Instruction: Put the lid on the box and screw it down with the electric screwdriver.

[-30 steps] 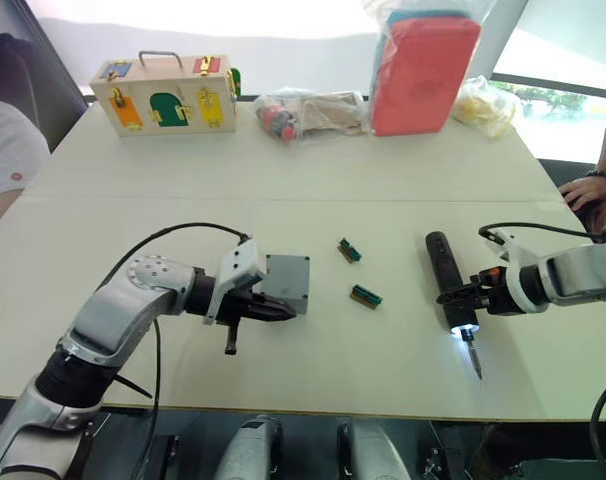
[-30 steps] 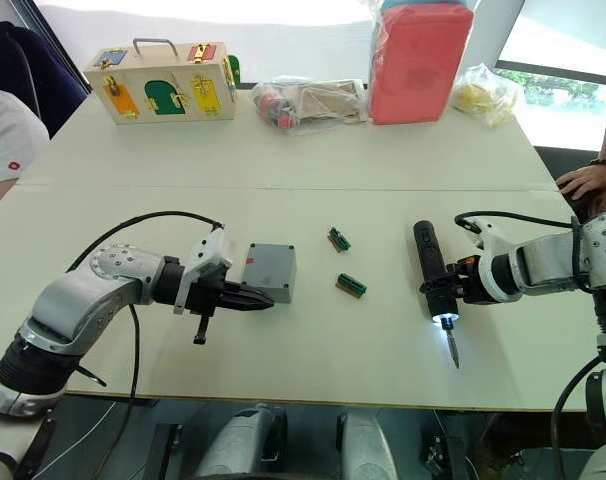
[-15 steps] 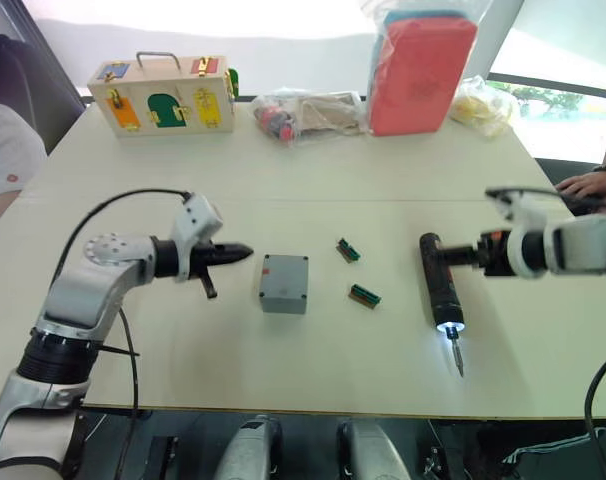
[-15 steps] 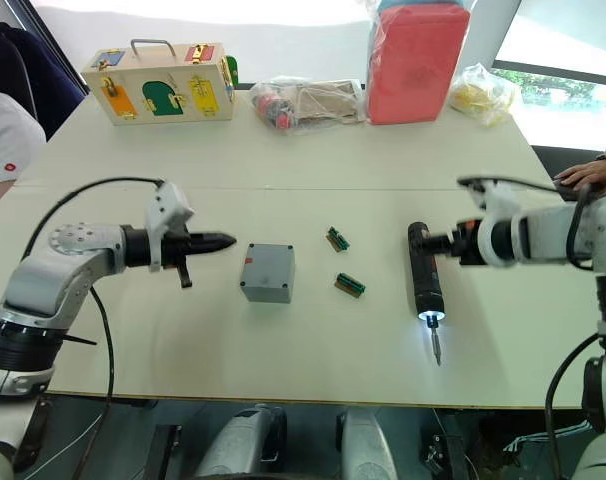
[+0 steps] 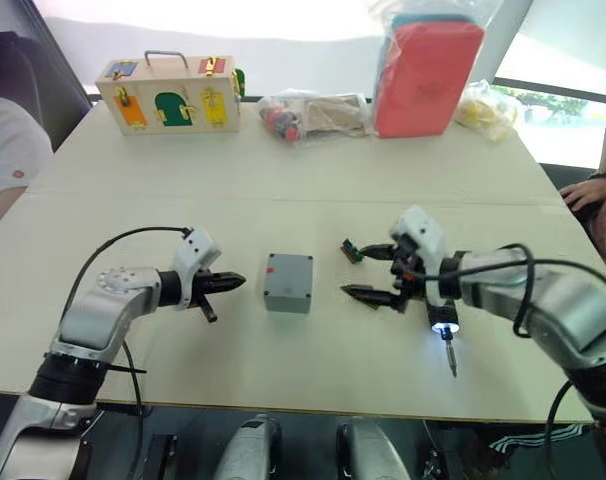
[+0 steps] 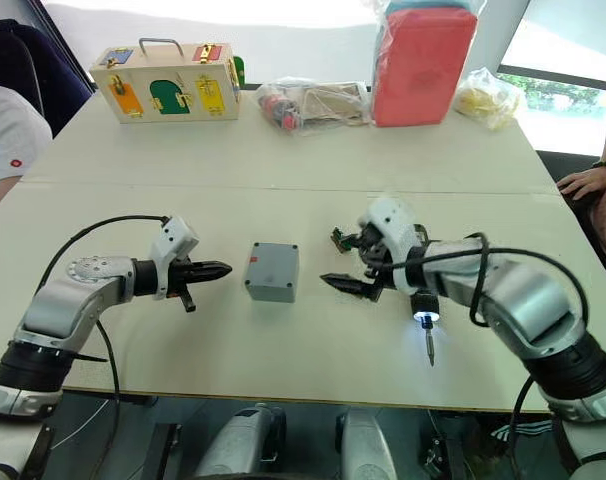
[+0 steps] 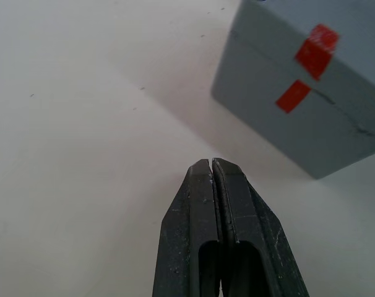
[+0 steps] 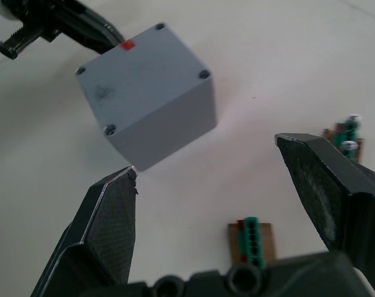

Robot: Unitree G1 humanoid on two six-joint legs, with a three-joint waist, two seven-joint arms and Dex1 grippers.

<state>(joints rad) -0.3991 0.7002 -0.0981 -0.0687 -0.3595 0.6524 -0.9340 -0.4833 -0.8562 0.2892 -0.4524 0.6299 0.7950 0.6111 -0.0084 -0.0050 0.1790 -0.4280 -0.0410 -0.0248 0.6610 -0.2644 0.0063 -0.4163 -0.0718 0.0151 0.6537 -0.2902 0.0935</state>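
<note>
My right hand is spread apart over a small green connector; I should close squarely across its sides. My left hand, pinched together, waits just beside the box.

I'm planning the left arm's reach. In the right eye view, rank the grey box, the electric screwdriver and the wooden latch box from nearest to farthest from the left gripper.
From the left gripper:
1. Grey box, just past its fingertips, mid-table.
2. Electric screwdriver, across the table under the right gripper.
3. Wooden latch box, at the far left edge of the table.
</note>
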